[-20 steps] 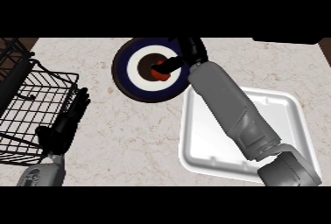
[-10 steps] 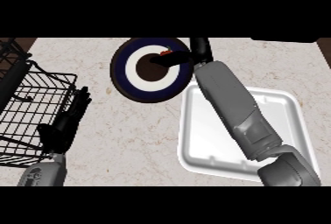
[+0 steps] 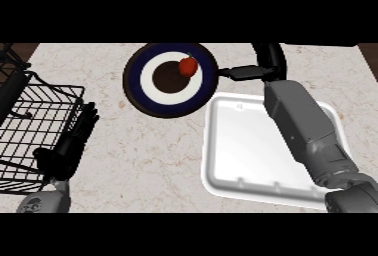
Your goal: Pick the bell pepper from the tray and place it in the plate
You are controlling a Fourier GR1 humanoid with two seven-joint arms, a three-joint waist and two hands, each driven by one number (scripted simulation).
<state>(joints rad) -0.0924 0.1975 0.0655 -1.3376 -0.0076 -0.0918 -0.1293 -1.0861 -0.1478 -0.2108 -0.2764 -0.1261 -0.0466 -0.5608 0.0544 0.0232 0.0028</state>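
Note:
A red bell pepper (image 3: 188,65) lies on the round plate (image 3: 145,98), which has a dark blue rim, a white ring and a dark centre. The pepper rests toward the plate's upper right part. My right hand (image 3: 255,71) is just right of the plate, its fingers relaxed and clear of the pepper. The white tray (image 3: 240,150) sits below and right of the plate, with my right forearm crossing above it. At the lower left my left hand (image 3: 72,145) rests open, fingers up.
A black wire basket (image 3: 33,125) stands at the left edge, beside my left hand. Pale marbled counter (image 3: 140,160) lies between basket and tray. The counter's far edge runs along the top.
My right hand has let go of the bell pepper and drawn back to the right, off the plate. The pepper now lies on the plate by itself. The left hand stays still.

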